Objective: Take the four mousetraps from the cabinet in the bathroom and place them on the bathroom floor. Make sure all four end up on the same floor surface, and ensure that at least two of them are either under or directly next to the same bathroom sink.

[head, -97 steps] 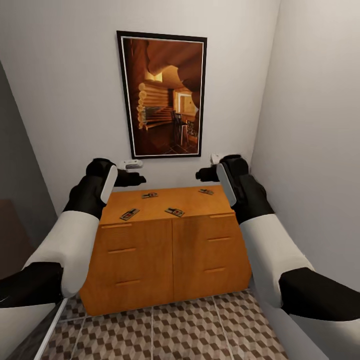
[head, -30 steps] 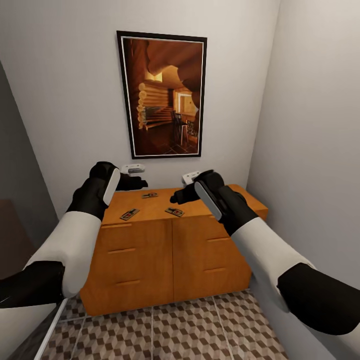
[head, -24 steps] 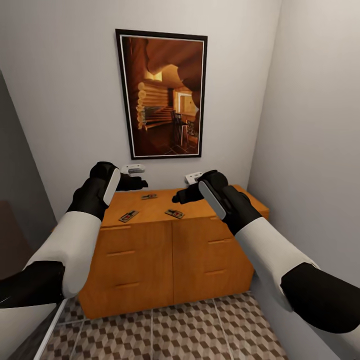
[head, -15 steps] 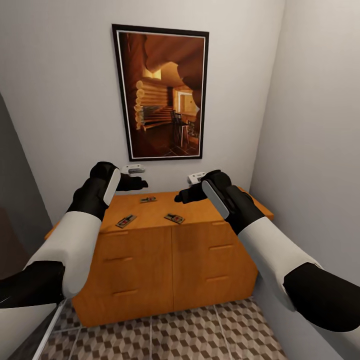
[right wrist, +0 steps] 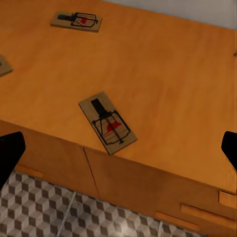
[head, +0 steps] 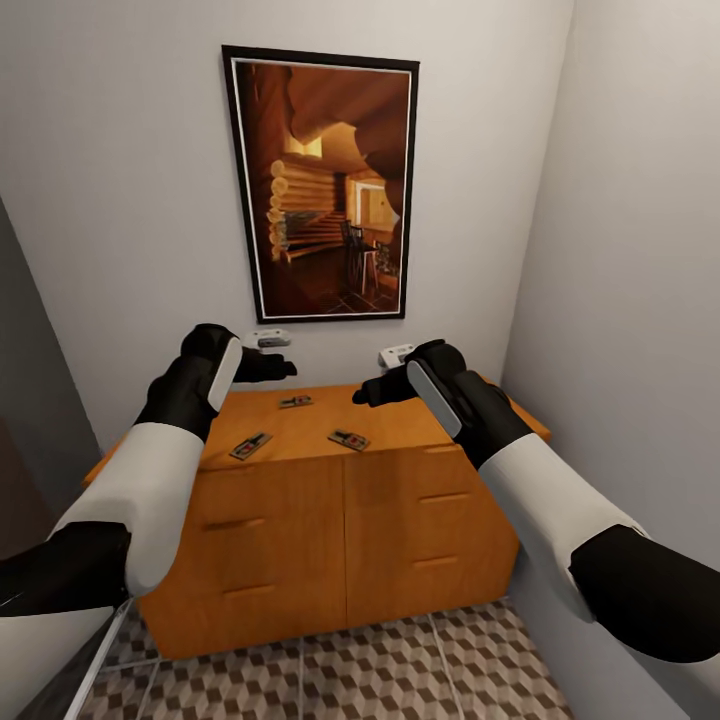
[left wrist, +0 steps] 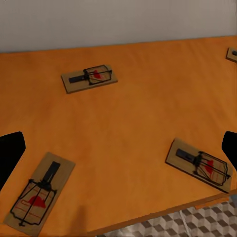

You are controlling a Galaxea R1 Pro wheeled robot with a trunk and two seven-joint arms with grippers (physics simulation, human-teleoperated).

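Hovering over the cabinet (head: 330, 520) with left gripper (head: 283, 369) and right gripper (head: 362, 393) spread wide, empty. Nothing moved yet: visible mousetraps (head: 348, 439) resting on cabinet top, none on bathroom floor (head: 350, 670).

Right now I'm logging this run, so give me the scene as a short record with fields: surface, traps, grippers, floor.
surface: flat top of the low orange-brown wooden cabinet
traps seen: small flat brown wooden mousetraps with red marks; back, front left, front middle; a fourth's corner at the left wrist view's edge
left gripper: open, empty, above the top
right gripper: open, empty, above the top
cube-patterned tiled floor: no traps seen
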